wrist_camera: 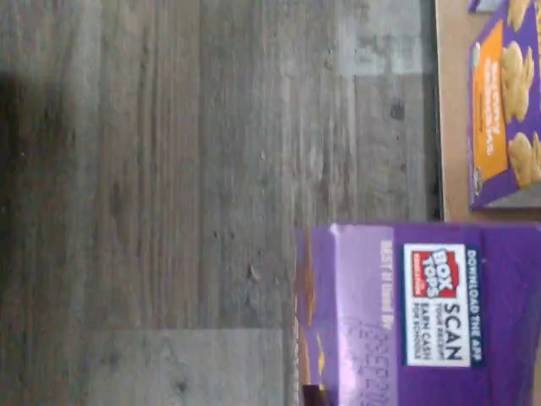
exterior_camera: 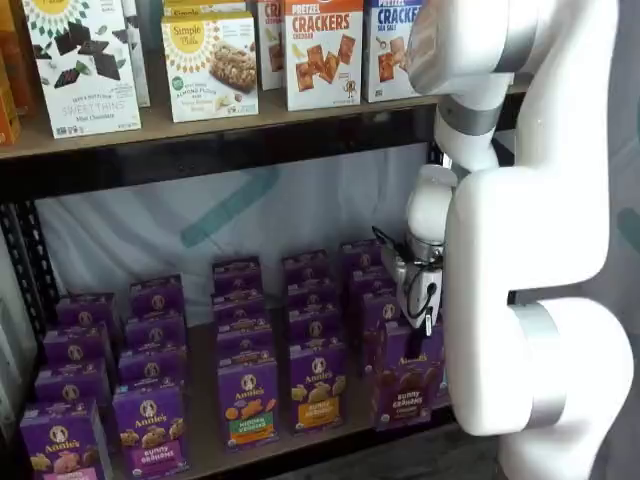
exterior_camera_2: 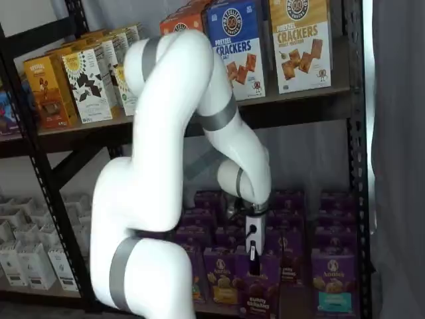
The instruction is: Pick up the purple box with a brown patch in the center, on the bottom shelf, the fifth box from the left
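The purple box (exterior_camera: 406, 388) with a dark brown band and brown bunny cookies hangs under my gripper (exterior_camera: 422, 325), at the front right of the bottom shelf (exterior_camera: 200, 440). The black fingers (exterior_camera_2: 252, 256) are closed on its top, over the box (exterior_camera_2: 257, 292). In the wrist view the box's purple top (wrist_camera: 423, 313) with a Box Tops label lies out past the shelf's black front rail (wrist_camera: 439, 110), over the floor.
Rows of purple Annie's cartons fill the shelf: an orange-band one (exterior_camera: 318, 385) beside the held box, also in the wrist view (wrist_camera: 503, 110), and a teal-band one (exterior_camera_2: 332, 282). Cracker cartons (exterior_camera: 322, 50) stand above. Grey wood floor (wrist_camera: 169, 203) lies below. A black upright (exterior_camera_2: 362, 166) stands right.
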Tool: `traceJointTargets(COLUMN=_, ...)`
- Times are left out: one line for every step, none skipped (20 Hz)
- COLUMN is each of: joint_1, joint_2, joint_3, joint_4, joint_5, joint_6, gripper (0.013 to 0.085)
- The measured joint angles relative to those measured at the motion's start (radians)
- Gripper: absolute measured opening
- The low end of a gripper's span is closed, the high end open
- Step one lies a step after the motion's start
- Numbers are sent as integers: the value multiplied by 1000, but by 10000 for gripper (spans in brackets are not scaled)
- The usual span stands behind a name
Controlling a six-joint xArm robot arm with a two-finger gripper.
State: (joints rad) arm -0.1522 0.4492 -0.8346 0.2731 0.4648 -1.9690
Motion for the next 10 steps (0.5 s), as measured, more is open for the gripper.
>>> traceJointTargets(joint_1=4, joint_2=-26, joint_3=28, joint_4=9, joint_5=-7, joint_6=-4, gripper=330)
traceJointTargets(joint_1=9, joint_2=-61, joint_3=64, joint_4=19, joint_5=-16, joint_6=-9, gripper=330)
traceJointTargets(joint_1=14, joint_2=-91, joint_3=94, joint_4=27, joint_5=-21, joint_6=-11, gripper=330)
traceJointTargets(joint_1=19, joint_2=-119, joint_3=123, joint_4=33, joint_5=-29, joint_6=-11, gripper=330)
traceJointTargets(joint_1=24, joint_2=-147, joint_3=149, joint_4=38, joint_5=-35, joint_6=-12, gripper=330)
traceJointTargets(joint_1=30, joint_2=-184, joint_3=182, joint_4=39, joint_5=-39, joint_6=-6, gripper=330)
traceJointTargets(joint_1=34, joint_2=-210, joint_3=206, joint_4=35, joint_5=-41, joint_6=3, gripper=330)
traceJointTargets(joint_1=38, joint_2=-239, joint_3=231, joint_4=30, joint_5=-43, joint_6=12, gripper=330)
traceJointTargets(joint_1=42, joint_2=-267, joint_3=254, joint_4=22, joint_5=-44, joint_6=24, gripper=330)
traceJointTargets(joint_1=47, joint_2=-304, joint_3=283, joint_4=6, joint_5=-44, joint_6=44, gripper=330)
